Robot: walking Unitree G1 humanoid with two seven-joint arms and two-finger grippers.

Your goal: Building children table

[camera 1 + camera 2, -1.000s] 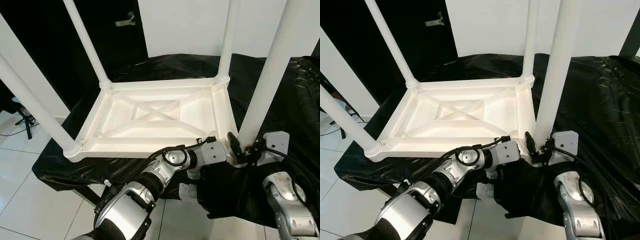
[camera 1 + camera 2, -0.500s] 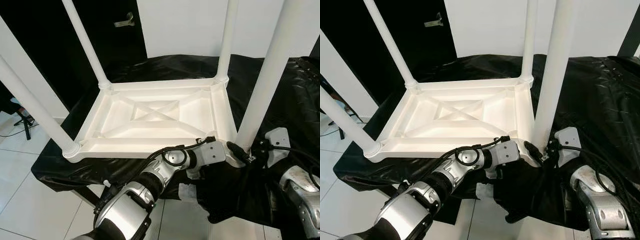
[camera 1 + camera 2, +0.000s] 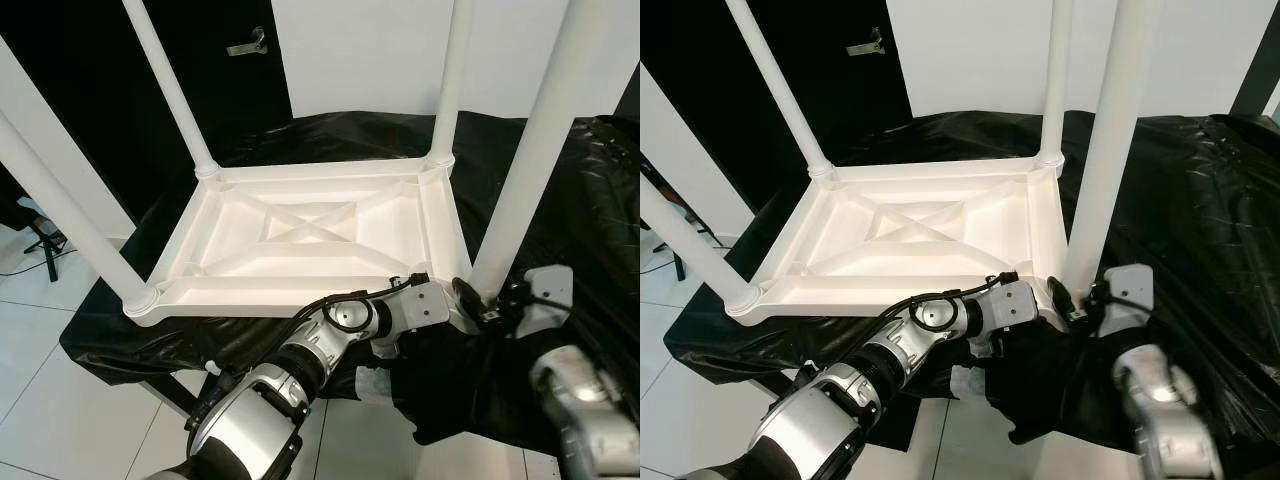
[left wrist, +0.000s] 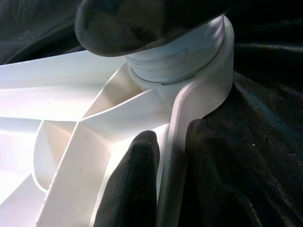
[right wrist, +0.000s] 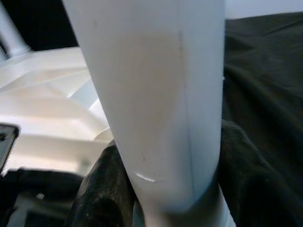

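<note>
Left gripper [image 4: 163, 189] pinches the tabletop rim [image 4: 177, 137] just below the socket, right gripper [image 5: 165, 184] clasps the leg [image 5: 156, 94] low: turn squarely, rim pinned

No text, label, brand, number or sign can be read anywhere in these pictures. The white plastic tabletop [image 3: 310, 240] and its white legs [image 3: 525, 150] are plain and unmarked, the black sheet [image 3: 590, 220] under them carries no print, and the silver arm housings show no legible marking.
</note>
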